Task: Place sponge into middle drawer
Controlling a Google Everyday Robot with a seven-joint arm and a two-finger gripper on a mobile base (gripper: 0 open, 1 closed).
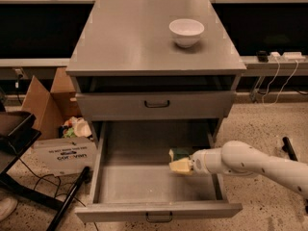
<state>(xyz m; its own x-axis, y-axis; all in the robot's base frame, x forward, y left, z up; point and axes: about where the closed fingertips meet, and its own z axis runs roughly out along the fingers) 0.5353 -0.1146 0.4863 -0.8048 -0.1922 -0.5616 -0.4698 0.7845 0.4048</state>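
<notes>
The middle drawer (144, 182) is pulled wide open at the bottom of the grey cabinet, its flat tray bare on the left. My gripper (181, 166) reaches in from the right, low over the tray's right half. The sponge (178, 154) shows as a small dark green and yellow piece right at the gripper's tip, on its far side. I cannot tell whether it is held or lying on the tray.
A white bowl (186, 32) stands on the cabinet top. The upper drawer (157, 103) is closed. Cardboard boxes (45, 105) and a black stand with cables (19, 177) sit on the floor at the left. Cables and a power strip (281, 57) are at the right.
</notes>
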